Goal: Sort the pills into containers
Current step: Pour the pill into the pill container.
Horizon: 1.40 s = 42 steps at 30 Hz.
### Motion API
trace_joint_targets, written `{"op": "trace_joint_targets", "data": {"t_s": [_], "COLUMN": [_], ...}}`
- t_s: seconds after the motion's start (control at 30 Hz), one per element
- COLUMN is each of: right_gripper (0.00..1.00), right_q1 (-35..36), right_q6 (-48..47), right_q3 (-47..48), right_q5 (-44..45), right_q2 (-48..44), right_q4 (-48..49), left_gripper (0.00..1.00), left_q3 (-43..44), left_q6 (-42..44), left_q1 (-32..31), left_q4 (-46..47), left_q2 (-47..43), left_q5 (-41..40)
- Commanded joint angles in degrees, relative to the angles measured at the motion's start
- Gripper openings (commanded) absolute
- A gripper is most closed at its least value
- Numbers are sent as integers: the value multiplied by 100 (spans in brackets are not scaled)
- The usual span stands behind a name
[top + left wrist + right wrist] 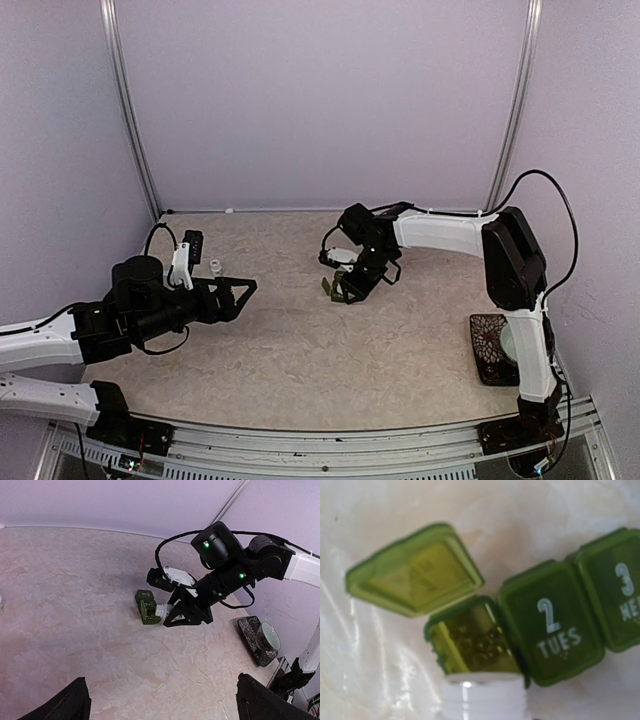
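Note:
The containers (550, 630) are a dark green strip of three joined boxes lying mid-table (327, 288). The first box has its lid (415, 570) flipped up, and several small round pills (480, 642) lie inside it, blurred. The boxes marked 2 TUES and 3 (615, 600) are closed. My right gripper (350, 285) is shut on a white bottle (485, 700), tipped so that its threaded mouth rests at the open box's rim. The left wrist view shows that bottle (161, 611) against the strip (146, 607). My left gripper (243, 293) hangs open and empty, well left of the strip.
A small white cap (215, 266) stands on the table behind the left gripper. A dark patterned tray (488, 350) carrying a pale cup (267, 635) sits at the right edge beside the right arm's base. White walls close in the table's back and sides.

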Motion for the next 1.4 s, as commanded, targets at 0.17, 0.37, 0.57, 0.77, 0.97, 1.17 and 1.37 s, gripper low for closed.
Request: {"op": "trace_joint_targets", "data": {"t_s": [0.17,0.37,0.57,0.77,0.97,1.17,1.37], "right_gripper": [6,6,5,6,5,5,5], "right_q1": [73,71,71,71,71,71,71], "right_q6": [18,-1,0,3,60,98,135], "right_q3": [-19,-239,-298,-341,-691,-1110,-1689], "right_q5": [57,22,29,-12,-85,-116,-303], "right_q2": [-45,-147,-209,-291,-590,-891,-1192], "right_q4": [60,244,352,438,815,1335,1997], "left_gripper": [99,99,99,99,99,99,99], "left_q3": [-57,-55,-34,-10,22,65,142], "left_q6": [-17,-25,-44,-37,-20,-20,9], "left_q1": [46,46,46,46,48,46,47], "left_q4": [145,118,144,135,135,150,106], "left_q2": [-72,-90,-73,-54,-32,23,51], "left_q5": [54,52,72,80,78,107,113]}}
